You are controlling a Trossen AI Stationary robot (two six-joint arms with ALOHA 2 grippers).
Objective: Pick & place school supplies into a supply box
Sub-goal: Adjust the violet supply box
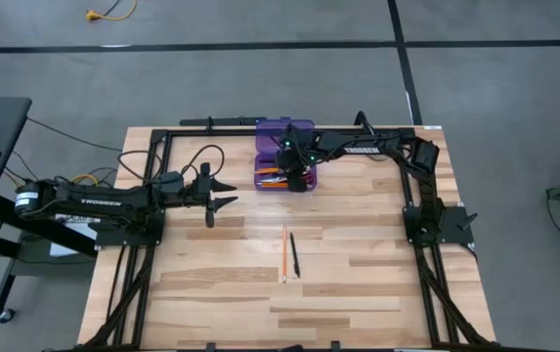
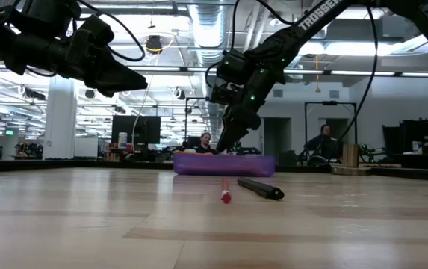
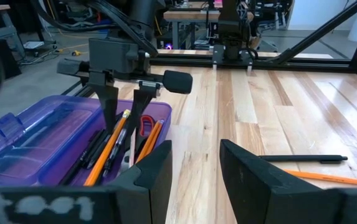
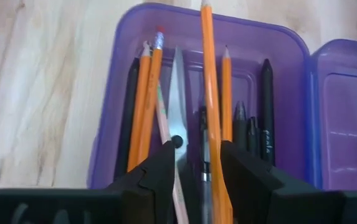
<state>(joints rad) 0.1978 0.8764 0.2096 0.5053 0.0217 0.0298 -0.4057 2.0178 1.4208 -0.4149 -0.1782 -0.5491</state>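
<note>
Hovering over the supply box [image 1: 284, 161] at the far edge of the tabletop [image 1: 377, 284], right gripper [image 1: 299, 181] pointed down into it, fingers [image 3: 108, 102] parted only a little yet wider than the slanted pencil [image 4: 210, 93] standing between them. Looks loose rather than clamped, though hard to be sure.

Main risk, as a judgement: lifting away with that pencil leaning on one finger, dragging it up and over the rim, or tipping it out onto the wood. Could also snag the scissors [image 4: 177, 93] lying just beside, or nudge the light box sideways with fingertips this low among the contents. Closing again by mistake would pinch more than one item. Best withdrawn straight up, no sideways drift.

Left gripper [image 1: 223, 193] held above bare wood beside the box, fingers partly open, gripping nothing. Close enough to the other arm to make a crossing path a worry.

Supply box itself: translucent purple, rectangular, hinged lid [image 1: 285, 127] folded flat open behind. Inside, several orange pencils [image 4: 146, 106] lying lengthwise, dark pens [image 4: 266, 112] along one side, scissors in the middle. Fairly crowded already.

Not yet packed: one loose pencil [image 1: 284, 254] and one black pen [image 1: 295, 254], side by side mid-tabletop, well apart from the box. Thin and round, so likely to roll or slip under a poor pinch.
</note>
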